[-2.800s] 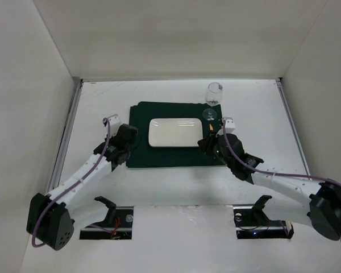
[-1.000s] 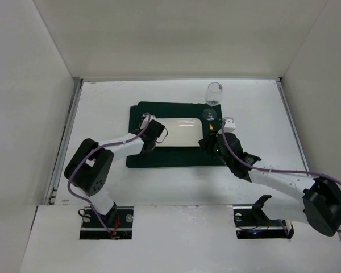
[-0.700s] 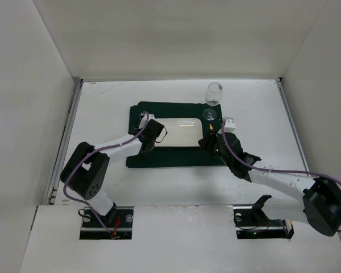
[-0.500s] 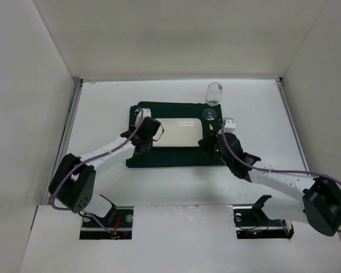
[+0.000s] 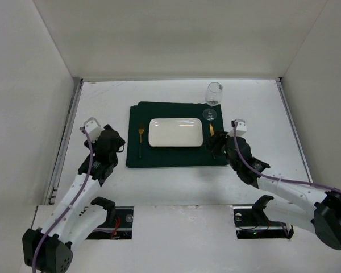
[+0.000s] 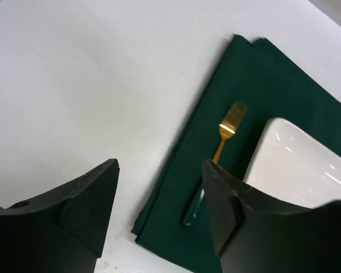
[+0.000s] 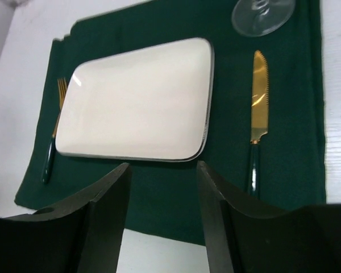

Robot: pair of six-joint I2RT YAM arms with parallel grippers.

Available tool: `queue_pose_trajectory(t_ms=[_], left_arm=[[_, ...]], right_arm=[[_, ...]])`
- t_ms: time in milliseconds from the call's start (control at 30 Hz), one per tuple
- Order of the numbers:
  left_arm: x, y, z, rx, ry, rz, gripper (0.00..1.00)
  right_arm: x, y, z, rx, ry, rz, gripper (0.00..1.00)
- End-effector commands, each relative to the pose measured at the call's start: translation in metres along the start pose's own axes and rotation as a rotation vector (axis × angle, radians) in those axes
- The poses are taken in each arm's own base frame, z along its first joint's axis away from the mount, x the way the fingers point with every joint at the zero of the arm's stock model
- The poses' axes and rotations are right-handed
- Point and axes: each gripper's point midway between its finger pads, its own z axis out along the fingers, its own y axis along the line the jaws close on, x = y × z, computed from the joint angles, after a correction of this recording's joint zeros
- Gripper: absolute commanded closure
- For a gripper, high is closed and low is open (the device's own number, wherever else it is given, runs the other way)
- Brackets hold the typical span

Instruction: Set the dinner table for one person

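Cutlery, plate and glass all looked placed on the white surface (image 5: 102, 102), which lay under everything, arm bases at its near edge. Left hand (image 5: 111, 142) hung spread and empty left of the green placemat (image 5: 176, 156). Gold fork (image 5: 140, 136) lay on the mat just left of the plate (image 5: 175, 132), knife (image 5: 211, 129) just right of it, and wine glass (image 5: 213, 96) stood at the mat's far right corner. Right hand (image 5: 220, 145) hovered spread and empty by the mat's right edge.

Judged step: bring both arms home. Lift first, then draw near, keeping the right arm off the glass.

Only the top view showed the glass bowl. The right wrist view caught just its foot but showed the knife's toothed blade and dark handle. The left wrist view showed the fork tines pointing far.
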Motion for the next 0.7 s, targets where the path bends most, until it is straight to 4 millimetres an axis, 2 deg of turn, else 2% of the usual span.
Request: queue_pose_trajectory(t_ms=[0,67,200,300,433,667], left_arm=[[0.006,0.033,0.0,-0.092,-0.012,-0.142,0.4],[0.013,0.048,0.002,-0.126,-0.008,-0.171,0.38],[0.026,0.059,0.008,-0.153,0.034,-0.196,0.34],[0.033,0.064,0.014,-0.174,0.063,-0.216,0.33],[0.024,0.062,0.017,-0.163,0.057,-0.246,0.32],[0.03,0.059,0.022,-0.157,0.083,-0.256,0.32]], right_arm=[[-0.035,-0.007,-0.007,0.016,-0.153,0.086,0.41],[-0.044,-0.016,-0.013,0.031,-0.193,0.124,0.36],[-0.06,-0.049,-0.023,0.113,-0.298,0.206,0.22],[-0.07,-0.071,-0.033,0.162,-0.365,0.263,0.18],[-0.078,-0.098,-0.046,0.24,-0.429,0.316,0.18],[-0.086,-0.102,-0.058,0.221,-0.484,0.357,0.18]])
